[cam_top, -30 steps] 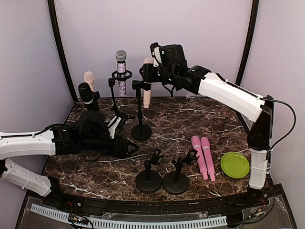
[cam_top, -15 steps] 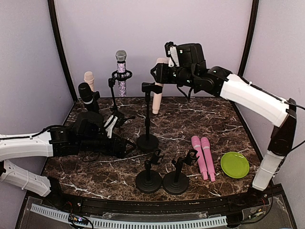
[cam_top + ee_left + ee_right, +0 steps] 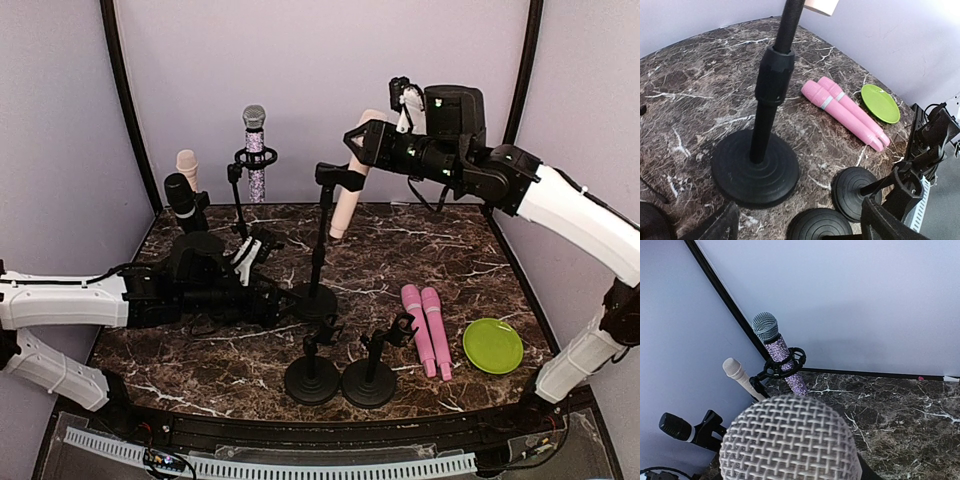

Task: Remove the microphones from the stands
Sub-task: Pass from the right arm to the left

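Observation:
A cream microphone (image 3: 350,195) hangs tilted in the clip of a tall black stand (image 3: 319,250). My right gripper (image 3: 372,148) is shut on the microphone's upper part, high over the back of the table. Its mesh head (image 3: 790,440) fills the bottom of the right wrist view. My left gripper (image 3: 278,300) is open and well above the table. Its fingers (image 3: 887,220) point towards the stand, without touching it. The microphone's lower end (image 3: 821,5) shows at the top of the left wrist view.
Two empty short stands (image 3: 312,375) (image 3: 370,375) sit at the front, their bases close to my left gripper (image 3: 862,185). Two pink microphones (image 3: 425,325) and a green plate (image 3: 492,345) lie right. A glitter microphone (image 3: 254,150), another cream one (image 3: 187,165) and a black one (image 3: 180,195) stand back left.
My right gripper has moved right and up with the cream microphone. The tall stand has slid right along with it. My left gripper has followed to the right towards the stand's base.

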Available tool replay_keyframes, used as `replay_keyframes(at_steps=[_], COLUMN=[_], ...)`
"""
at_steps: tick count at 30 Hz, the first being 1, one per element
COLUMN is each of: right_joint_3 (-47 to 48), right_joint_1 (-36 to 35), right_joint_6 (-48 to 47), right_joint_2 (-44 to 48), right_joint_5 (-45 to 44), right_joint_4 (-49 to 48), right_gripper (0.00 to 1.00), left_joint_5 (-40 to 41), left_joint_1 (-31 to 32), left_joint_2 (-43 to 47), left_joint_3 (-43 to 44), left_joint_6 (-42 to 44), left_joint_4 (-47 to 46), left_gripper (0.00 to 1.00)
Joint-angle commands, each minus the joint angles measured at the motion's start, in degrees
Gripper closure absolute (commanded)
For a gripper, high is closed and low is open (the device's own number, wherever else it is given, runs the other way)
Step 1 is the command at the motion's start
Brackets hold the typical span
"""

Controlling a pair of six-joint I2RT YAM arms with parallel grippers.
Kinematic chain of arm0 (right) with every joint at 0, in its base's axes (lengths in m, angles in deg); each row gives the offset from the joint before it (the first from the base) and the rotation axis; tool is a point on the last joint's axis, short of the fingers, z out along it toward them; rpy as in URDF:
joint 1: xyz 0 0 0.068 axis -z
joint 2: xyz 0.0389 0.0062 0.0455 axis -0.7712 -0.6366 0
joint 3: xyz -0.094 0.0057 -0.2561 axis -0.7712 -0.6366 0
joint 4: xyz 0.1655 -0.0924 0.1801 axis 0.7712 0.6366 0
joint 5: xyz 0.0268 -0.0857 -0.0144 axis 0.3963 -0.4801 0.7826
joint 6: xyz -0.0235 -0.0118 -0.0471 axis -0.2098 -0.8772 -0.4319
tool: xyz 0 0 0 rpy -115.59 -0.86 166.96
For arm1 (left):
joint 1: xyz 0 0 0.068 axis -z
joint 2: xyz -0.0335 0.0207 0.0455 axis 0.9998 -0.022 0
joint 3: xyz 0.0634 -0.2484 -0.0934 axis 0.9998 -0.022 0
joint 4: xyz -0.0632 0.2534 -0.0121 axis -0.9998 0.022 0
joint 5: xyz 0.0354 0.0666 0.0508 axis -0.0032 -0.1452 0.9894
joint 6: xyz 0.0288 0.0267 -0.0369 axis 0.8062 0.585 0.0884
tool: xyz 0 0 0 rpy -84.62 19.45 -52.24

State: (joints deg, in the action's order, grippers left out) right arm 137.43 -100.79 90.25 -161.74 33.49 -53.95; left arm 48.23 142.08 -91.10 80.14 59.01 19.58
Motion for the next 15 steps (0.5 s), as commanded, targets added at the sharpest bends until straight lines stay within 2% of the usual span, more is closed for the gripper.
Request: replay_keyframes(at_steps=[1, 6, 9, 15], right_joint_3=[1.41, 1.70, 1.71, 2.08], right_joint_1=[-0.62, -0.98, -1.09, -1.16], right_joint_6=[5.32, 7.03, 8.09, 9.67], right_joint_2=[3.01, 3.97, 4.70, 5.78], right_joint_5=[4.09, 5.91, 7.06, 7.68], right_joint_4=[-10.02, -9.75, -9.91, -9.82], right_gripper=[1.00, 1.00, 1.00, 1.00], left_joint_5=[-3.18, 1.22, 6.93, 8.93], left_joint_1=[-0.16, -0.16, -0.15, -0.15], left_joint_2=[-1.98, -3.94, -4.69, -6.18], left_joint_3=[0.77, 2.27, 2.53, 1.37], left_joint_6=[2.87, 4.56, 4.99, 5.47], left_joint_4=[-8.52, -9.03, -8.55, -10.74], left_gripper=[0.13, 0.12, 0.11, 0.11])
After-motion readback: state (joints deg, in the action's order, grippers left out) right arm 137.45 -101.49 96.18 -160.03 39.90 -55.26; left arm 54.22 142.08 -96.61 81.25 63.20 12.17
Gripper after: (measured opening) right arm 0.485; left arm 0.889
